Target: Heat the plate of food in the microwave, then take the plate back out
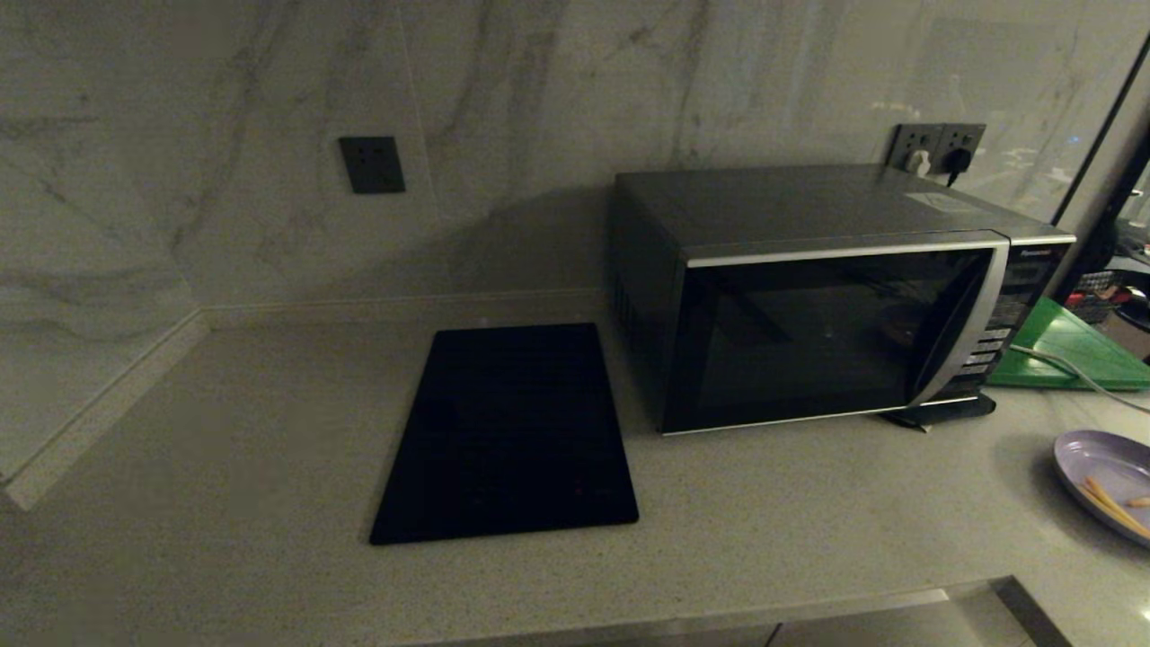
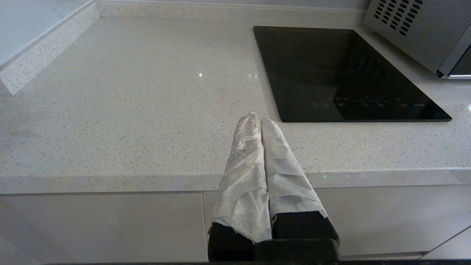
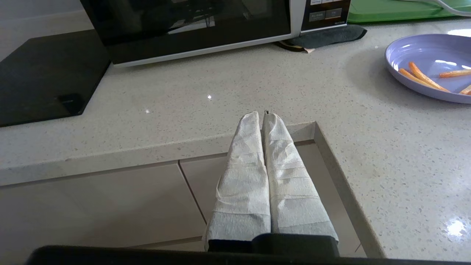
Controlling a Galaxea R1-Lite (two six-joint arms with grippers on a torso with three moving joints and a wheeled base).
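My left gripper point(image 2: 260, 119) is wearing crinkled white tape over two long tapering fingers point(image 2: 244, 173) on a black base. My right gripper point(image 3: 262, 117) is showing the same white wrapping and black mount.

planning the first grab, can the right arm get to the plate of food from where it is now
Probably yes. The right gripper is shut and hangs off the counter's front edge, and only bare countertop lies between it and the plate of food, which sits in the open beside the closed microwave.
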